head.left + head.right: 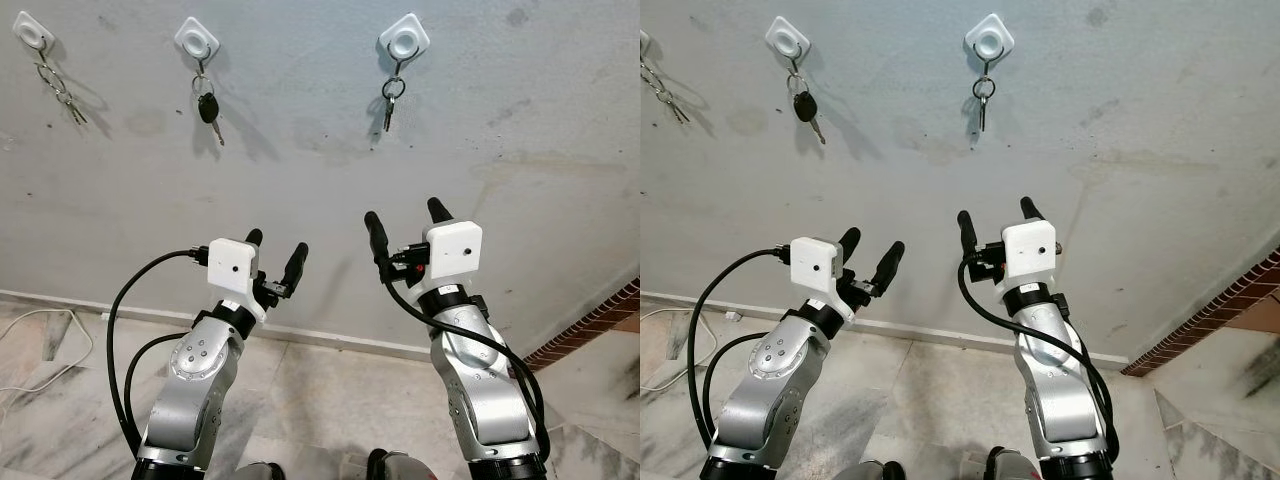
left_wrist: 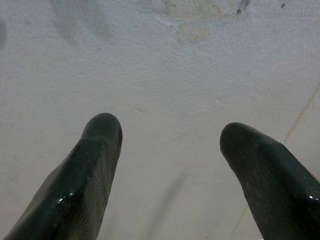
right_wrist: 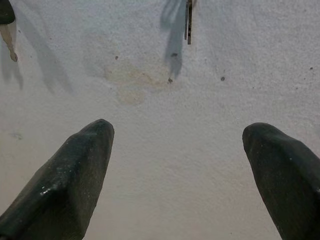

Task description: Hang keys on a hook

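Three white hooks are fixed high on a grey wall [image 1: 320, 170]. On the left hook [image 1: 33, 34] a ring of keys [image 1: 60, 90] is hung. On the middle hook [image 1: 196, 40] a black-headed key [image 1: 208, 108] is hung. On the right hook [image 1: 404, 40] another set of keys [image 1: 390, 100] is hung. Faint stains are seen on the wall. A pale marble floor [image 1: 300, 400] lies below, and a white cable [image 1: 45, 350] is laid on it at the left.

No readable text, label, brand or number anywhere; wall [image 1: 300, 180] carries stains only; white hooks [image 1: 403, 38] unmarked; keys [image 1: 208, 108] too small to show any lettering; white wrist boxes [image 1: 452, 250] blank.
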